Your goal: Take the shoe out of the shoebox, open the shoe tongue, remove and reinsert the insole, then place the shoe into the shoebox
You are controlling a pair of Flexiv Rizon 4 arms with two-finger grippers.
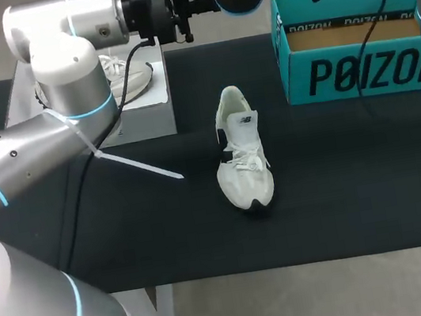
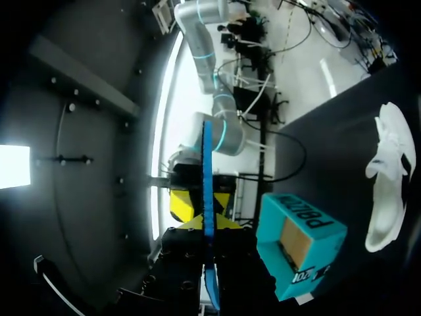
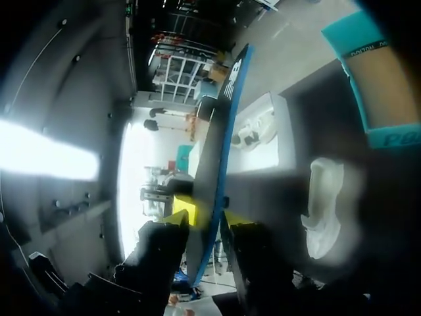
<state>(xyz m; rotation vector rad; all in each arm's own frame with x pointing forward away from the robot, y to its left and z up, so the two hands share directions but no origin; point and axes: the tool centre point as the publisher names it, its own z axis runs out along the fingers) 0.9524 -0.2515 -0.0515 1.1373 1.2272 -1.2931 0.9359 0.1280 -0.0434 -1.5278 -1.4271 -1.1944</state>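
L gripper clamps, R gripper closes on insole over table's far edge; shoe well clear of shoebox.

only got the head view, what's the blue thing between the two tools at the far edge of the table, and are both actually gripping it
Observer: It is a thin blue insole. The left wrist view shows it edge-on, with the left tool shut on it, one yellow tip against each face.
Operator: and the right one
Observer: Not yet in the right wrist view: the right tool has a yellow tip on either side of the insole, still closing on it.
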